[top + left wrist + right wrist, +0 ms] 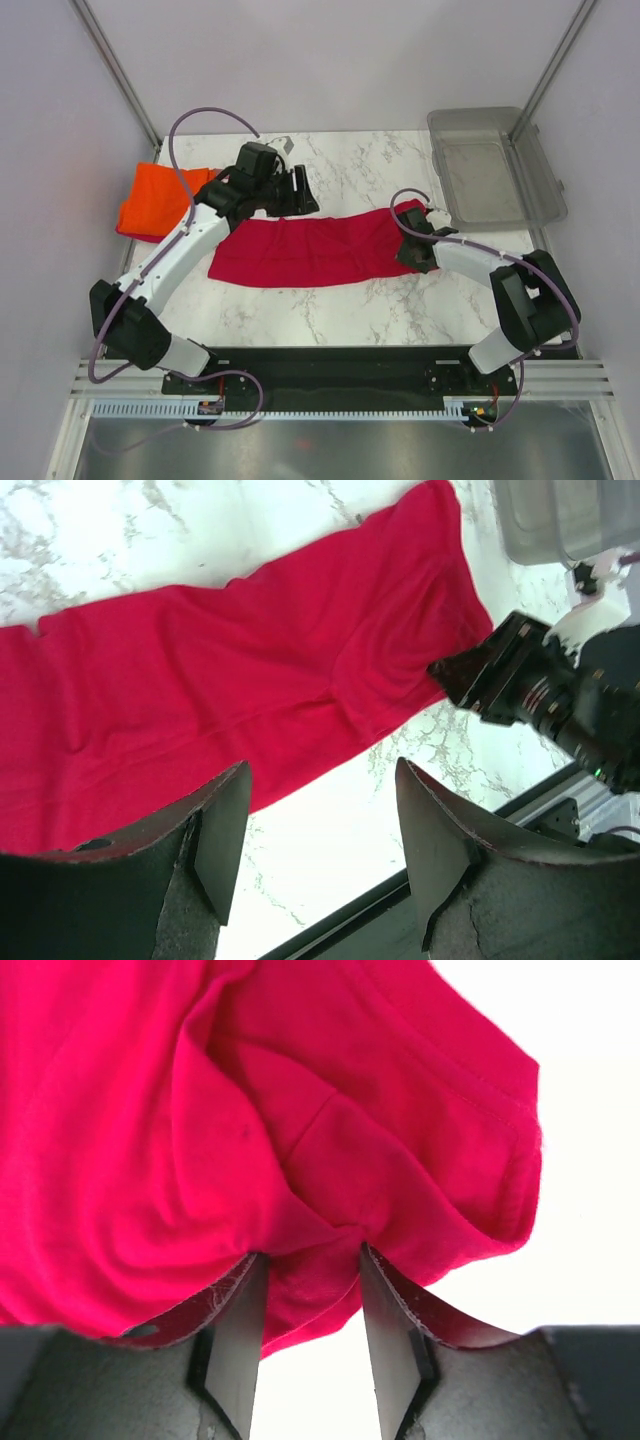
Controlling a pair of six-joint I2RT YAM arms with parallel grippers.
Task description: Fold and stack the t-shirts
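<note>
1. A white marble table (365,160) stands in front of me, with two robot arms fixed at its near edge.
2. A crimson red t-shirt (305,250) lies across the middle of the table. It is folded into a long band that runs from left to right and lies mostly flat, with a few soft creases.
3. The left gripper (320,775) hangs above the far left part of the red shirt. Its jaws stand wide apart with nothing between them. Its wrist camera shows only bare marble and the shirt's edge below the gap.
4. The right gripper (313,1252) is at the right end of the red shirt. Its two fingers stand part open just over the red cloth, not yet closed on a fold, and the fabric gathers into wrinkles around them.
5. A bright orange t-shirt (150,200) lies at the far left of the table. The left arm partly hides it, and it lies apart from the red shirt.
6. A clear grey plastic bin (540,170) sits at the far right corner, near the red shirt's right end.
</note>
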